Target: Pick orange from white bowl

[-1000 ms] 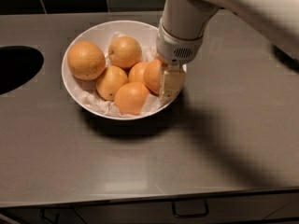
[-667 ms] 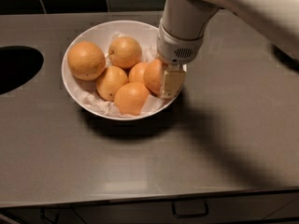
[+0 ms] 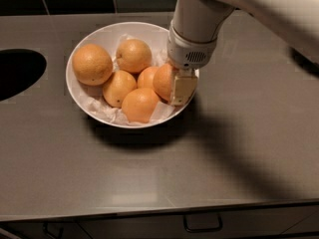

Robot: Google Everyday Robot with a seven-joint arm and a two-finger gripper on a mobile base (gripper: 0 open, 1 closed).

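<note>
The white bowl (image 3: 84,101) stands on the dark counter, lined with crumpled white paper, and holds several oranges. The deep orange one (image 3: 163,80) lies at the bowl's right side. My gripper (image 3: 173,87) comes down from the upper right into the bowl's right side, right against this orange and covering its right part. A large paler orange (image 3: 92,63) lies at the bowl's left. Smaller oranges lie at the back (image 3: 133,55), in the middle (image 3: 118,87) and at the front (image 3: 140,105).
A dark round opening (image 3: 17,72) is cut into the counter at the left. A dark tiled wall runs along the back. The counter's front edge has a drawer handle (image 3: 202,224) below it. My arm's shadow falls across the counter on the right.
</note>
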